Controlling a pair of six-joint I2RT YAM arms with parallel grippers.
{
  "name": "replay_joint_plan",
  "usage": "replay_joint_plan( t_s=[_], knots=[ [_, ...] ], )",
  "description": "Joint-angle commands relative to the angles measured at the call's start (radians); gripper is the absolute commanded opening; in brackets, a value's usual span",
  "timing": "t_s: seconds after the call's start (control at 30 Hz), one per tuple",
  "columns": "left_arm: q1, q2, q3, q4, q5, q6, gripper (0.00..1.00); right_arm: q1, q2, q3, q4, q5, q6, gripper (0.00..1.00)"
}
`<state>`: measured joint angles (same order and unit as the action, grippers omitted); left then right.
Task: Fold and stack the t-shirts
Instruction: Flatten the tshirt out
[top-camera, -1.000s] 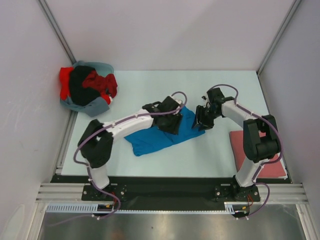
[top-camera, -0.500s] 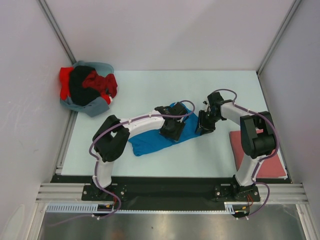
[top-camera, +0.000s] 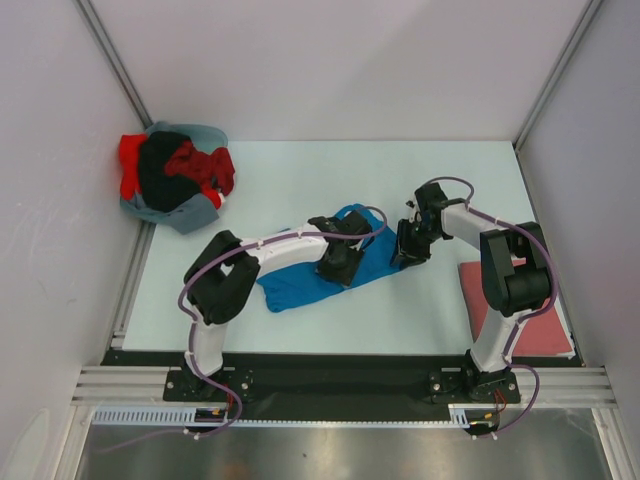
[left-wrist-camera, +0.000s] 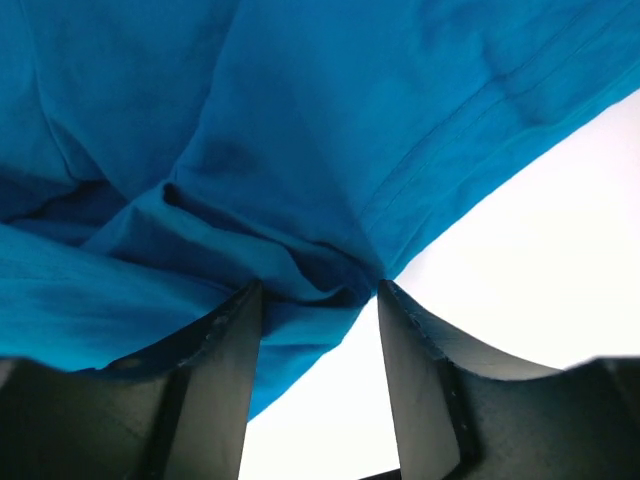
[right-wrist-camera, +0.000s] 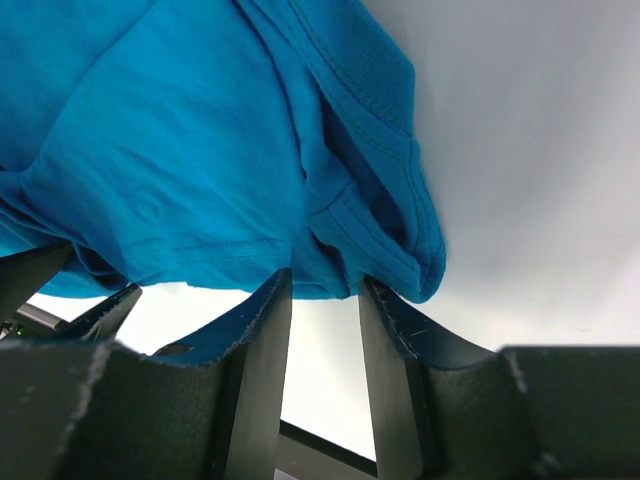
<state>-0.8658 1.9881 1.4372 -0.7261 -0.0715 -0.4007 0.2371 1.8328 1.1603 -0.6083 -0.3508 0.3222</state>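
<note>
A bright blue t-shirt (top-camera: 300, 282) lies crumpled in the middle of the pale table (top-camera: 300, 180). My left gripper (top-camera: 338, 268) is low over its middle. In the left wrist view the jaws (left-wrist-camera: 318, 290) stand narrowly apart with a bunched fold of the blue cloth (left-wrist-camera: 300, 120) between the tips. My right gripper (top-camera: 405, 256) is at the shirt's right end. In the right wrist view its tips (right-wrist-camera: 325, 285) stand apart at the hemmed edge of the blue cloth (right-wrist-camera: 180, 150). A folded dull pinkish-red t-shirt (top-camera: 520, 315) lies flat at the near right.
A heap of shirts (top-camera: 175, 178), bright red and black, sits in a grey-blue basket in the far left corner against the wall. White walls close in the table on the left, back and right. The black base rail (top-camera: 330, 375) runs along the near edge.
Both grippers have come nearer and lower onto the blue shirt. The shirt's right part has bunched inward and a fold now rises behind the left gripper. Little moved in the last half second.
</note>
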Motion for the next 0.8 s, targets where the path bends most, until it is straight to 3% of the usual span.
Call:
replay_joint_plan(
  t_s=[0.0,0.23,0.4,0.43,0.6,0.77],
  knots=[
    [-0.006,-0.071,-0.033,-0.001,0.007,0.005,0.55,0.008,-0.030,0.042,-0.001,0.006,0.012,0.39],
    [-0.006,-0.084,-0.084,0.014,0.018,0.008,0.41,0.010,-0.024,0.056,0.001,0.021,0.017,0.38],
    [-0.006,-0.115,-0.090,0.008,-0.030,0.016,0.12,0.010,-0.004,0.064,0.012,0.033,0.018,0.37],
    [-0.006,-0.126,-0.087,0.008,-0.043,0.019,0.01,0.010,0.003,0.067,0.009,0.035,0.017,0.36],
    [-0.006,-0.186,-0.060,-0.007,-0.105,0.040,0.00,0.011,0.011,0.082,0.004,0.038,0.020,0.27],
    [-0.006,-0.244,-0.046,-0.035,-0.172,0.045,0.00,0.014,0.011,0.102,-0.037,0.036,0.025,0.00]
  ],
)
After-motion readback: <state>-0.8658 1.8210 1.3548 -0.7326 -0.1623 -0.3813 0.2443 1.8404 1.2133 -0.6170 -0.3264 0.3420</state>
